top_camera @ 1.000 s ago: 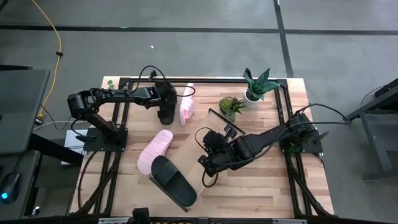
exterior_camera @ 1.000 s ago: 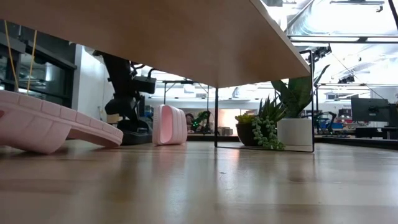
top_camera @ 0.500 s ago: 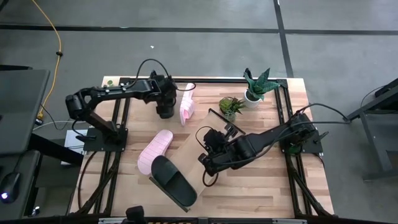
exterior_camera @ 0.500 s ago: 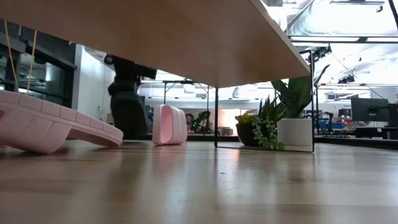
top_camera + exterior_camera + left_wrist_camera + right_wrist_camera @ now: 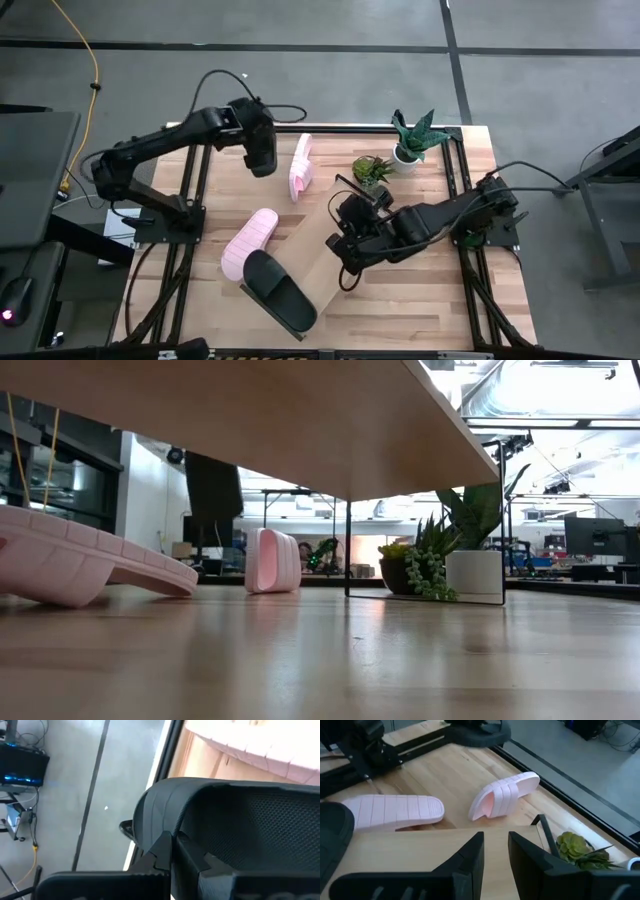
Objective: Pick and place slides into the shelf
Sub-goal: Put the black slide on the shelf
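Observation:
My left gripper is shut on a black slide, which hangs above the table's far left and shows dark in the low view. One pink slide stands on its long edge by the far side. Another pink slide lies sole up in the middle left. A second black slide lies at the near end of the shelf. The shelf is a light-wood board with a thin black frame, standing level. My right gripper is empty above it. My left gripper pinches an edge of the black slide at its rounded end, between the two fingers. The fingers slant down from the table's left. The slide hangs below them, clear of the table. Whether that edge is strap or sole, I cannot tell. My right gripper has nothing between its two fingers, coming from the table's right and slanting down. The board is level, and its underside is clear of the table. The near left end is just as high.
Two potted plants stand at the far right, close behind the shelf's far end. Black frame rails run along the table's sides. Bare tabletop lies at the near right.
My left gripper has gone up with the black slide, which stood on the table beside the upright pink slide and now hangs clear. The wrist has rolled a little on the way. My right gripper has shifted slightly up and toward the far edge, still empty above the shelf.

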